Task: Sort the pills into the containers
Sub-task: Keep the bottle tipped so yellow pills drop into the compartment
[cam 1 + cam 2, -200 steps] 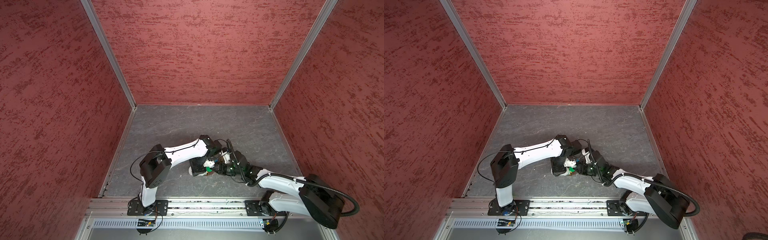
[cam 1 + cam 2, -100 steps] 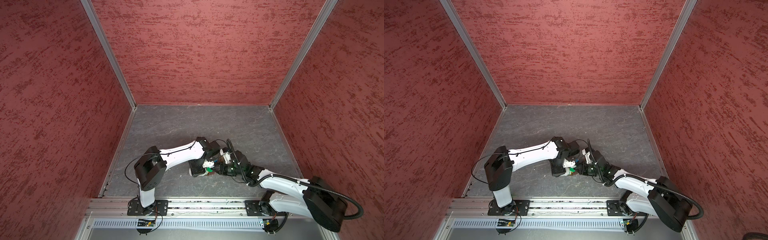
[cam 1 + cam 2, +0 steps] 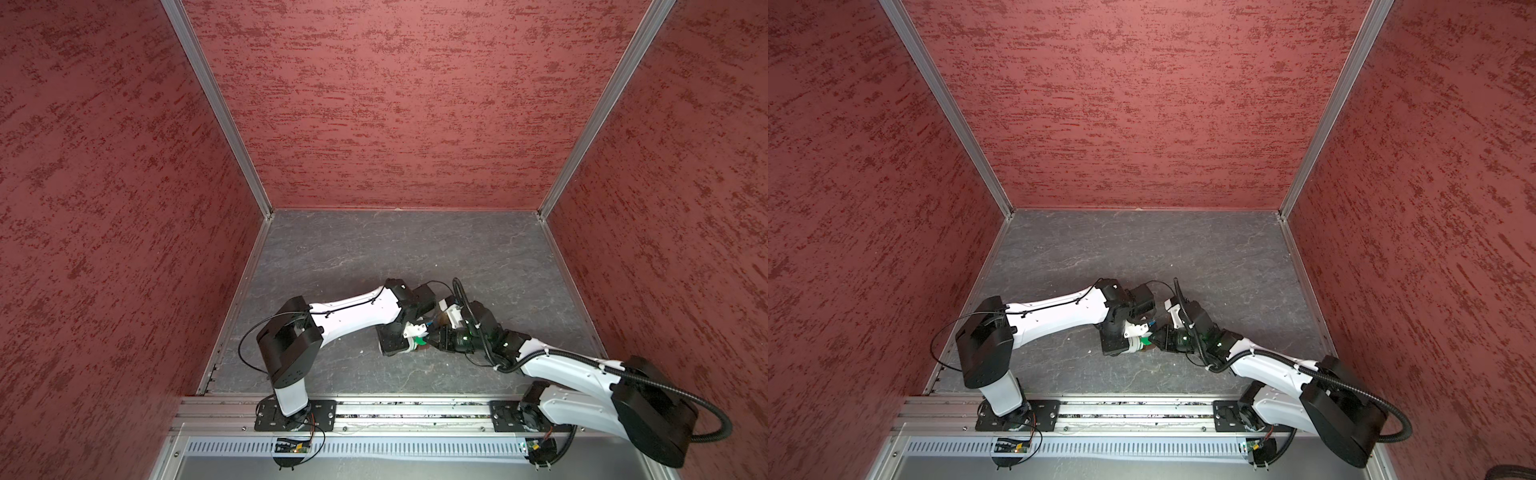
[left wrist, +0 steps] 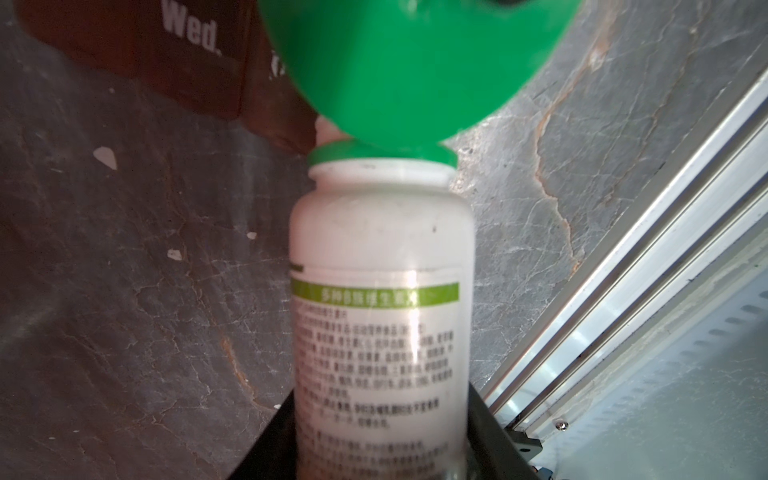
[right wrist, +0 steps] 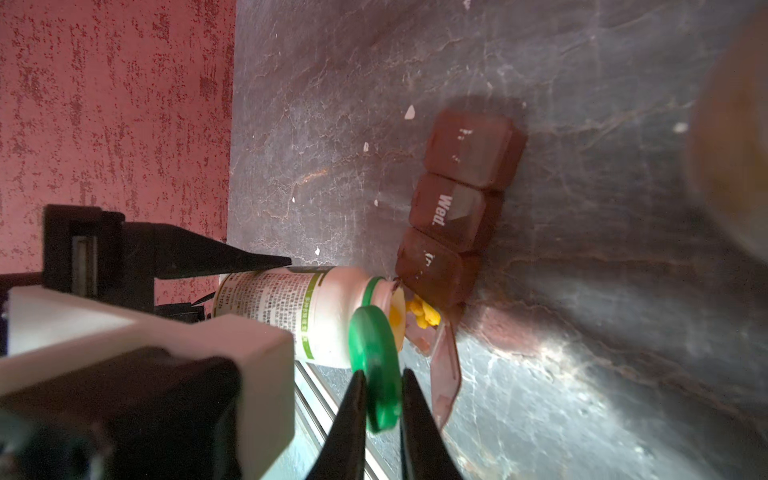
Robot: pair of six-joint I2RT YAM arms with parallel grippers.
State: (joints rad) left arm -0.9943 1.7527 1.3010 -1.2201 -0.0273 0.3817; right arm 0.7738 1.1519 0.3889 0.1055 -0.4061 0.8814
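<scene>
Pills [image 5: 424, 316]: tiny yellow-orange pieces, heaped in the one open cell of the brown strip of containers [image 5: 457, 208]. More show in the bottle mouth right beside it. The other cells in view are lidded; one reads "Wed." Your left fingers [image 4: 270, 449] grip the white bottle [image 4: 382, 291], which is held sideways toward 6 o'clock above the surface [image 3: 374, 257], mouth pointing to 3 o'clock. Your right fingers [image 5: 353, 415] pinch the green cap [image 5: 374, 353], off the mouth.

Far floor [image 3: 395, 249] free; bottle [image 5: 291, 311] and cap [image 5: 374, 365] crowd the containers [image 5: 461, 199].
</scene>
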